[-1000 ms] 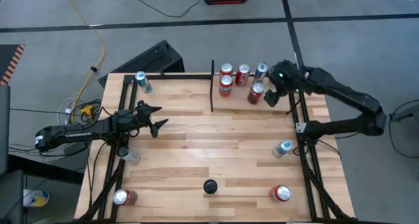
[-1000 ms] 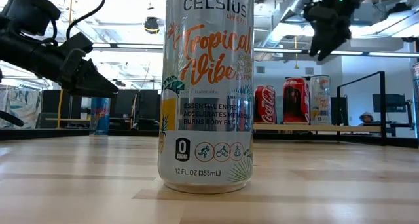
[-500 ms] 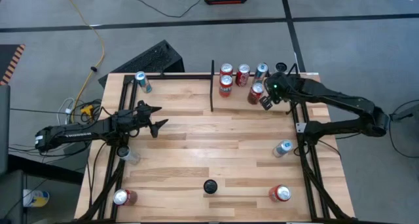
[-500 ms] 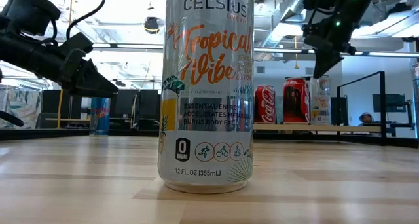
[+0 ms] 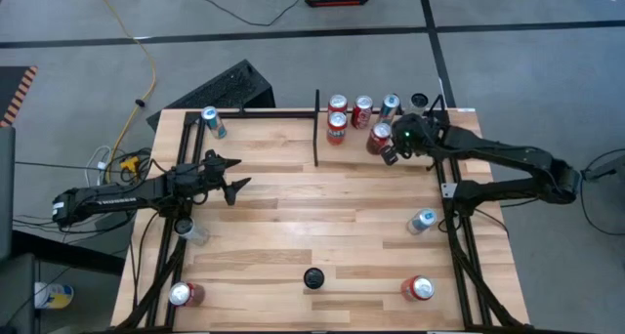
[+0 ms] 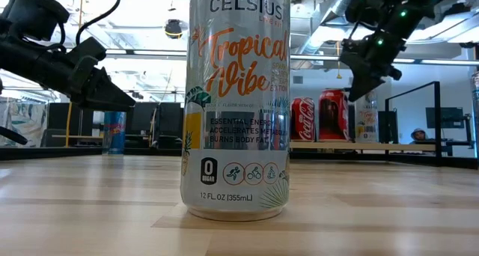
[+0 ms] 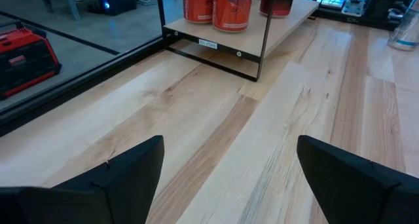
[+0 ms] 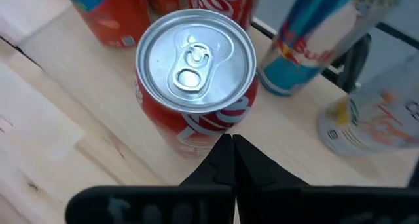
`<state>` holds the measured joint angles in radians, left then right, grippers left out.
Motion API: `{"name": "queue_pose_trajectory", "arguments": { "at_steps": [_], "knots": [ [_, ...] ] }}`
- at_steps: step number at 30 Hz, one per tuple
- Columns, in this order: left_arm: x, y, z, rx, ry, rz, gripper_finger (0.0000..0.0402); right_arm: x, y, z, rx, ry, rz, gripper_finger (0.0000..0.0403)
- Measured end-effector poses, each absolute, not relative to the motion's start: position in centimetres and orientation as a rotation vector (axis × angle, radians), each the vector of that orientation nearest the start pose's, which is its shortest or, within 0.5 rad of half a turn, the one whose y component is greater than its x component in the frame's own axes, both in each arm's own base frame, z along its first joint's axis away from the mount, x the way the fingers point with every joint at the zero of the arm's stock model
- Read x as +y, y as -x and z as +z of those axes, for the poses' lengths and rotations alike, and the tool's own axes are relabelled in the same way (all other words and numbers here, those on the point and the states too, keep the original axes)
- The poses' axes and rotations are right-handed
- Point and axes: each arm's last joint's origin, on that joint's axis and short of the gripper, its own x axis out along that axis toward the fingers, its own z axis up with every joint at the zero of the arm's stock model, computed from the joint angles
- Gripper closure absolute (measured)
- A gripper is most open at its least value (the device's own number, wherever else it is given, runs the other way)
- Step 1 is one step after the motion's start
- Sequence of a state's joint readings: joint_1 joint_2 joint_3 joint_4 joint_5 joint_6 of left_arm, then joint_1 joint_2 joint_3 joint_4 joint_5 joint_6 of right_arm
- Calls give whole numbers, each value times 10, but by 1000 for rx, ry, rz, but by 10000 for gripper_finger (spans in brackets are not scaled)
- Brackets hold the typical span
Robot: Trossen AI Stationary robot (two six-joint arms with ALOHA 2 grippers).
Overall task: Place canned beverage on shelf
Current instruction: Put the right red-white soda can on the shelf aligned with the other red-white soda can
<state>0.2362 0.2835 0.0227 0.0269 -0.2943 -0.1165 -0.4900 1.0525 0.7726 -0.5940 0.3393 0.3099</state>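
Fingers pressed together and empty, the right gripper hovers just beside a red Coca-Cola can standing on the shelf; rigid, slick aluminium, probably best gripped mid-body.

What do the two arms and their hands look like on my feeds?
Both arms are black, slim and jointed. The left arm carries white lettering and ends in a hand with two pointed black fingers. The right arm shows a green light near its hand.
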Motion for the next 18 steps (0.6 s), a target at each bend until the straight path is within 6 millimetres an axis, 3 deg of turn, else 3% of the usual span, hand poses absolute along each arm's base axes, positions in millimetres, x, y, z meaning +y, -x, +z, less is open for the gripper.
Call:
{"name": "queue_pose_trajectory", "arguments": {
  "at_steps": [6,13,18],
  "knots": [
    [34,-107,150,206,106,541,68,-107,-182,247,726,-362,-861,386],
    [34,-107,150,206,106,541,68,-113,-205,231,736,-359,-807,386],
    [34,-107,150,206,106,541,68,-111,-207,227,774,-348,-799,386]
  ]
}}
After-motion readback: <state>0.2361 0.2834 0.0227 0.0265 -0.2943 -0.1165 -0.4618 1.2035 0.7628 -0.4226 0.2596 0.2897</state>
